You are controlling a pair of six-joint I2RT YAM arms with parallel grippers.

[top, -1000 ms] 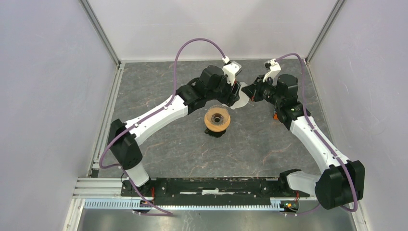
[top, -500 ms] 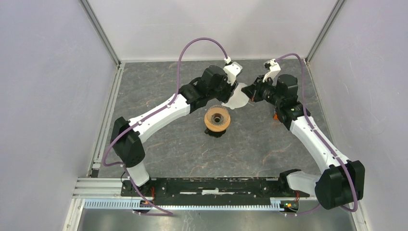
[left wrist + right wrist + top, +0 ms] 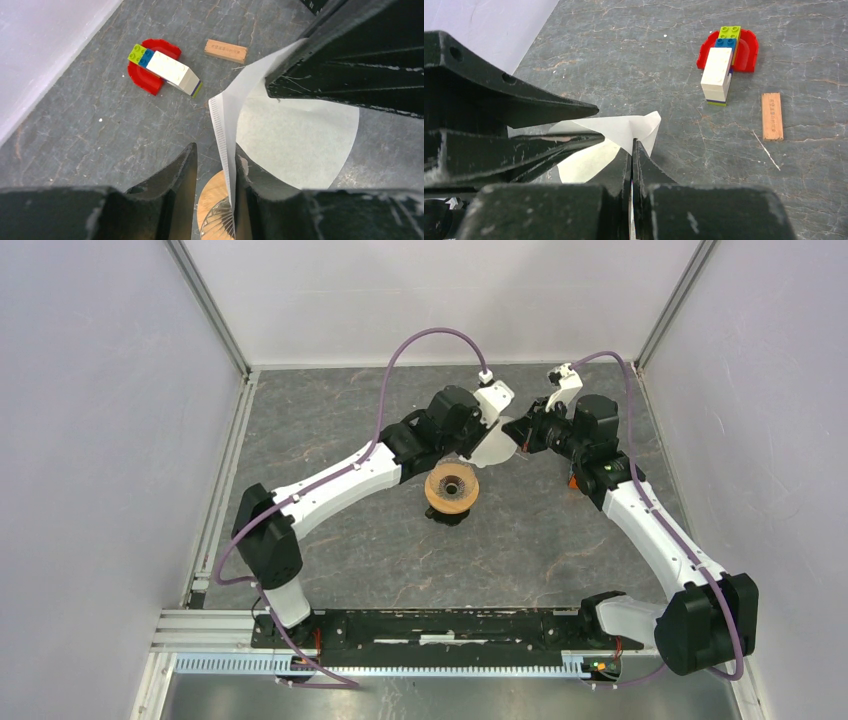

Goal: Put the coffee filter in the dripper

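Working, by the look of it, mid-job: holding the coffee filter (image 3: 491, 448) in the air over the far half of the table (image 3: 520, 550), short of the far edge and a little right of centre, not yet setting it in the dripper (image 3: 452, 490). Seeming to be passing or spreading the paper between two claws rather than lowering it.

Pinching one corner of the filter with the right claw (image 3: 632, 150), jaws pressed together on the paper with no gap showing. Reaching in with the left claw (image 3: 215, 155), jaws standing apart and straddling the filter's ribbed seam edge. Resting that edge against the inner face of one finger (image 3: 255, 185) while leaving open space on the other side. Gripping nothing there yet.

Waiting below: the dripper, sitting upright near the table's middle, nearer the arms than the filter, with its tan ring peeking up between the left fingers in the left wrist view.

Calling next, probably, for closing the left jaws on that seam and easing the two layers apart into a cone. Then carrying it toward the near edge until hanging over the ring, and lowering it point first. Needing a light touch, the paper being thin, floppy and likely to fold or catch on the rim.

Lying apart from all this, toward the right edge: some toy blocks (image 3: 150, 75) and a small wooden brick (image 3: 226, 51).
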